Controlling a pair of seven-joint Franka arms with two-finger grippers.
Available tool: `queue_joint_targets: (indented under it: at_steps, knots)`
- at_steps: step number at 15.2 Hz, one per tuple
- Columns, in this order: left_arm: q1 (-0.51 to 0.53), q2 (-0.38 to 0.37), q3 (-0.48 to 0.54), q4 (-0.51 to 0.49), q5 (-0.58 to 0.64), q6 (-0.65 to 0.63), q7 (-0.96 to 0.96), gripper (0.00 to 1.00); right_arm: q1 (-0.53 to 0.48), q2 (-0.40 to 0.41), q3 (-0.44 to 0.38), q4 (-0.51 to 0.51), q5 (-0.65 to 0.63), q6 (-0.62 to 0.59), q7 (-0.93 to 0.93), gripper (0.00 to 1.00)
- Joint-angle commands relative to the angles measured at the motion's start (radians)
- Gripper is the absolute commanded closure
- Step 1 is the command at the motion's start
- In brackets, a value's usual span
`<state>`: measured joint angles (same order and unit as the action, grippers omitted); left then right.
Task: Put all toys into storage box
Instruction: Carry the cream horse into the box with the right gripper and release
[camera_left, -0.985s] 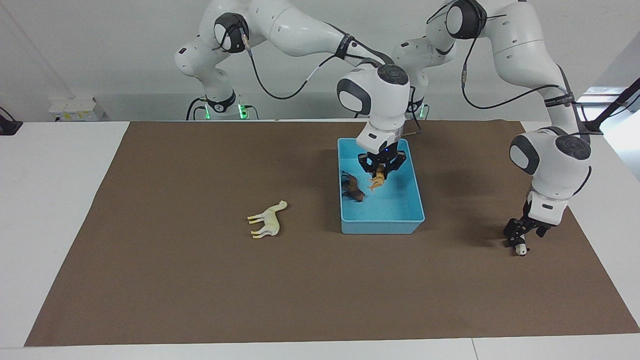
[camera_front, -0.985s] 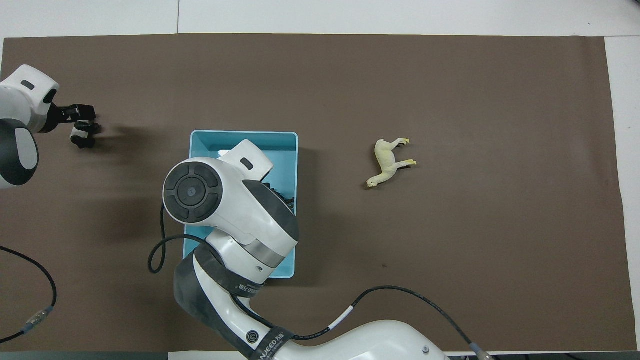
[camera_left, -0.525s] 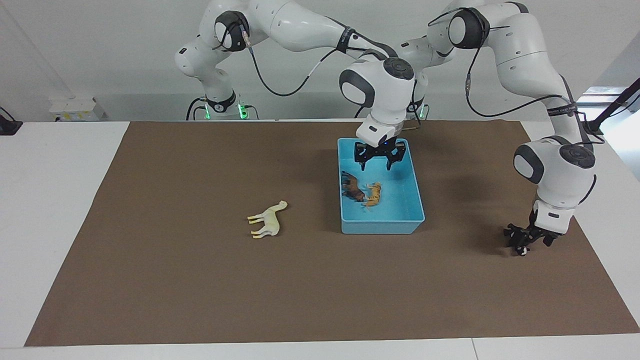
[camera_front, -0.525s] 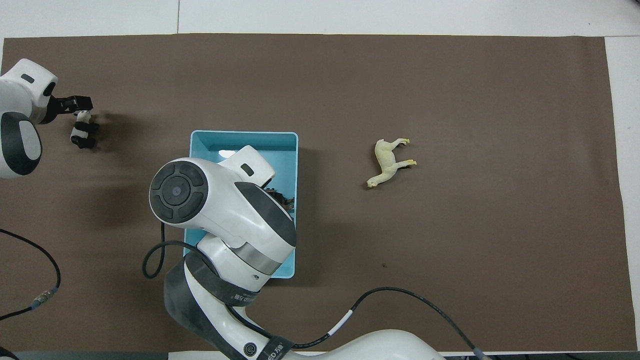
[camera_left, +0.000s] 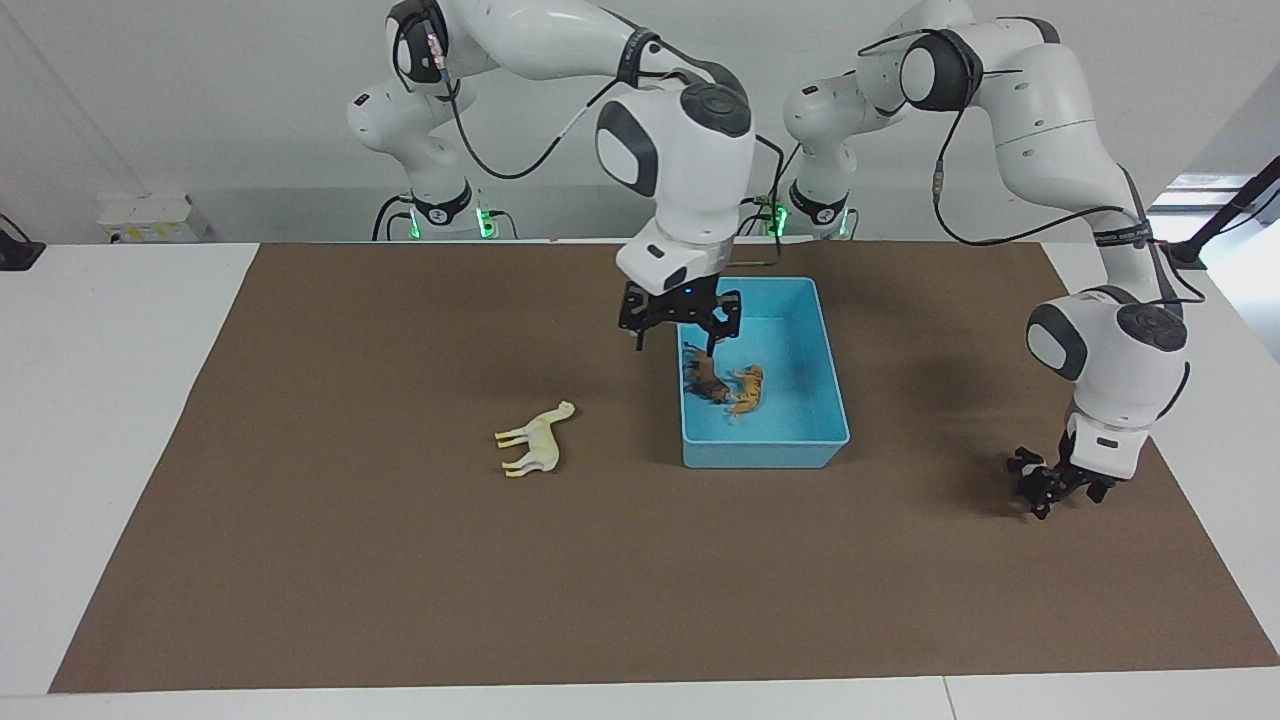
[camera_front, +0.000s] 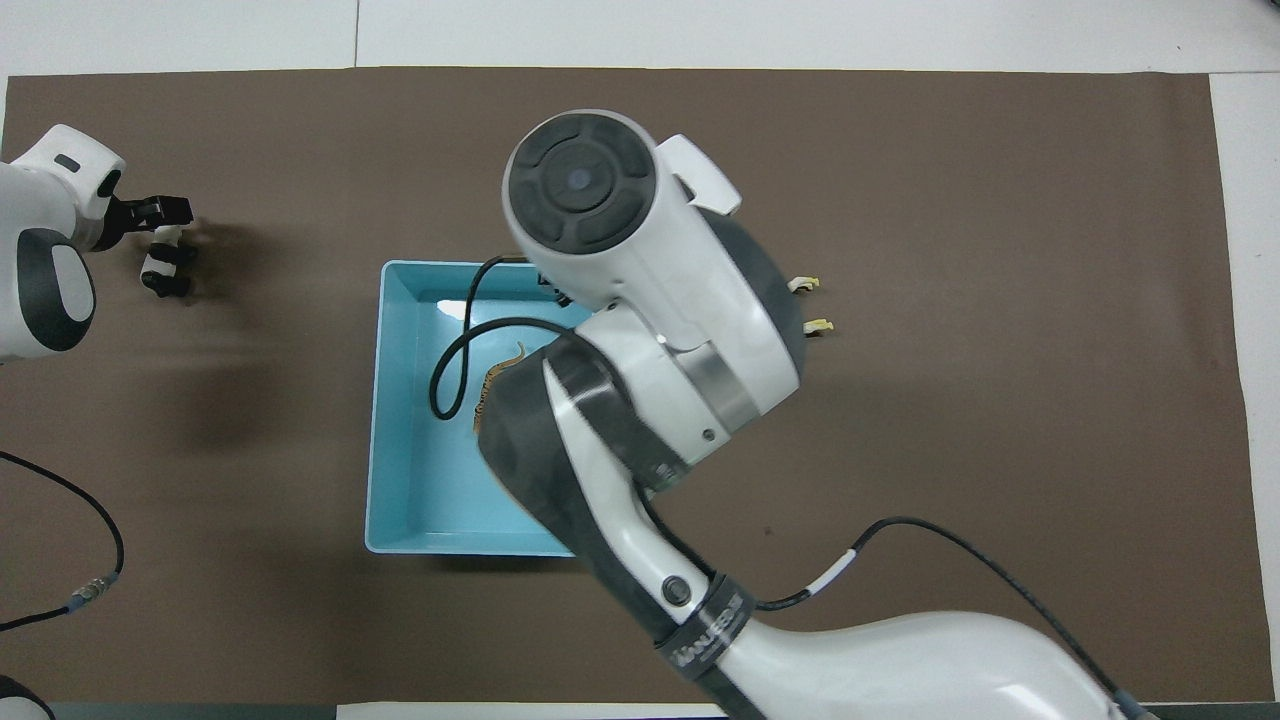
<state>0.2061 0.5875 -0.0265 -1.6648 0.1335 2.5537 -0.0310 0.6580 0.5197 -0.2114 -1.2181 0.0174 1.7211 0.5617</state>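
Panda (camera_front: 165, 262) is straddled on the mat by the lowered left gripper (camera_left: 1052, 490), its closure unclear; the empty, spread right gripper (camera_left: 680, 340) is raised over the storage box (camera_left: 800, 455) rim.

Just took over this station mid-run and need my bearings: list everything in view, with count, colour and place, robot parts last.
storage box: one, light blue, on the mat toward the left arm's end of the table.
tiger: one, orange, in the storage box.
brown animal: one, brown, in the storage box beside the tiger.
camel: one, cream, lying on the mat toward the right arm's end.
panda: one, black and white, on the mat at the left arm's end, under the left gripper.
mat: one, brown, covering the white table.
right gripper: open, empty, raised over the box's edge.
left gripper: low around the panda.
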Motion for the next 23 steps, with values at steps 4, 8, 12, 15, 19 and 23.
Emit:
queue_joint_targets:
  at_steps: [4,8,12,15,19,23]
  knots:
    - [-0.014,-0.009,0.005,-0.012,0.002,-0.035,-0.056,0.73,-0.067,-0.205,0.007,-0.581,-0.001,0.441,-0.178,0.0]
    - [-0.02,-0.008,0.003,0.04,-0.012,-0.107,-0.064,0.8,-0.092,-0.204,0.007,-0.707,-0.001,0.595,-0.253,0.0]
    - [-0.096,-0.02,-0.003,0.258,-0.038,-0.509,-0.209,0.8,-0.092,-0.181,0.007,-0.764,-0.002,0.722,-0.261,0.0]
    - [-0.195,-0.162,-0.009,0.232,-0.084,-0.676,-0.421,0.8,-0.09,-0.178,0.009,-0.764,-0.002,0.759,-0.267,0.0]
    - [-0.405,-0.261,-0.01,0.101,-0.089,-0.682,-0.731,0.7,-0.084,-0.138,0.01,-0.784,-0.002,0.851,-0.266,0.0]
    - [-0.55,-0.363,-0.01,-0.18,-0.089,-0.466,-0.897,0.0,-0.081,-0.13,0.01,-0.784,-0.002,0.864,-0.264,0.08]
